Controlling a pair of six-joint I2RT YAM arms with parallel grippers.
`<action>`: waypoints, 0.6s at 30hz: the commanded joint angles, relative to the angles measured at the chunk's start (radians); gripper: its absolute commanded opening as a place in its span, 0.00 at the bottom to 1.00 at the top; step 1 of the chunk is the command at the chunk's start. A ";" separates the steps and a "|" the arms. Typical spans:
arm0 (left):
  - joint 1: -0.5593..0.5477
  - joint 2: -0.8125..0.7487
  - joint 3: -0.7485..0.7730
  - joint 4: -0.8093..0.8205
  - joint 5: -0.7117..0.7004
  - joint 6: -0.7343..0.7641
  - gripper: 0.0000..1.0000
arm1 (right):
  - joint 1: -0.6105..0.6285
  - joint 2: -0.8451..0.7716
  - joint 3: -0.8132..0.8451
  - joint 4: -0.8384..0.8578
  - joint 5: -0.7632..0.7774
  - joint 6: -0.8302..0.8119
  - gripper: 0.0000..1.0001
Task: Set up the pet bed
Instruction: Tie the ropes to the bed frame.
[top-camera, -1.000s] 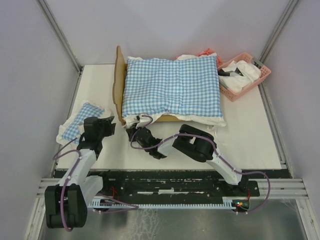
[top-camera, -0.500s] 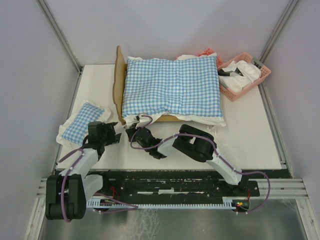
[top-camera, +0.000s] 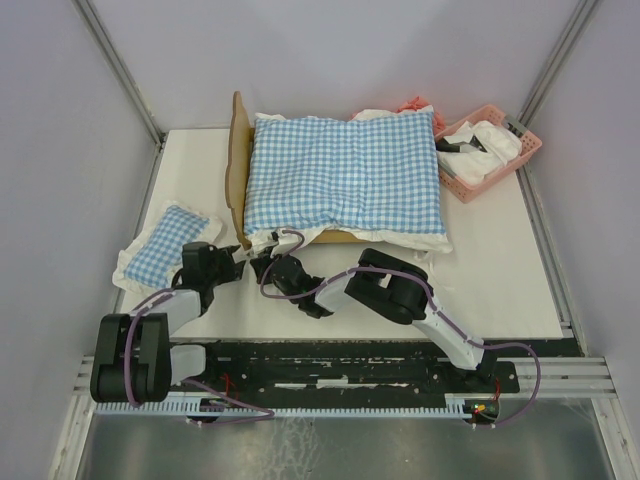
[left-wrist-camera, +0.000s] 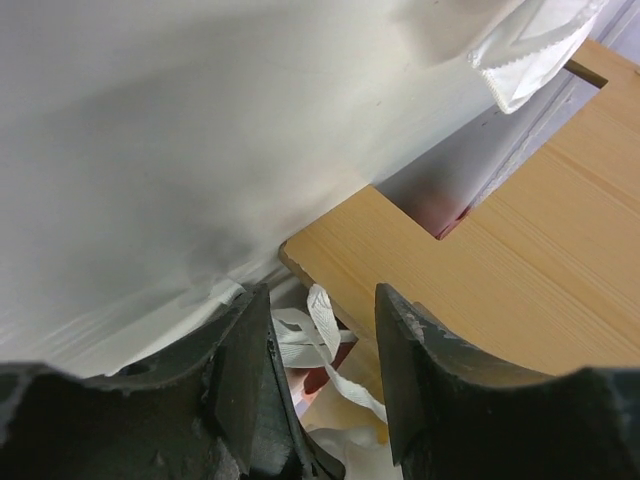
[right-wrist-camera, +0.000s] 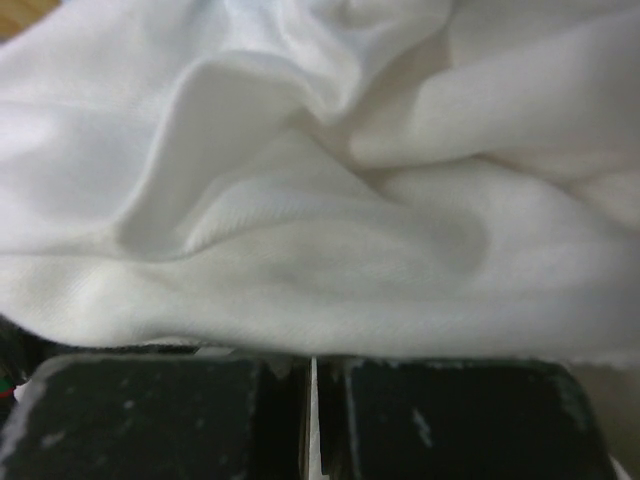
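Pillow (top-camera: 165, 245): lower left, lying loose. Left gripper (top-camera: 232, 260): released, beside headboard corner. Pet bed (top-camera: 238, 170): centre, under checked cushion (top-camera: 345, 170). Right gripper (top-camera: 262, 268): clenched on white frill (right-wrist-camera: 300, 250). Risk I foresee: tugging the frill drags the cushion askew or shifts the frame.

The light-wood pet bed (top-camera: 238, 175) stands upright, headboard leftward.
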 joint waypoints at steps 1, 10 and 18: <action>-0.012 0.038 0.006 0.103 0.031 -0.044 0.52 | 0.001 -0.017 0.029 -0.001 -0.025 0.011 0.02; -0.025 0.073 0.018 0.103 0.034 -0.050 0.43 | 0.002 -0.010 0.039 -0.007 -0.029 0.015 0.02; -0.025 0.045 0.007 0.098 -0.001 -0.052 0.03 | 0.002 -0.008 0.034 -0.018 -0.022 0.009 0.02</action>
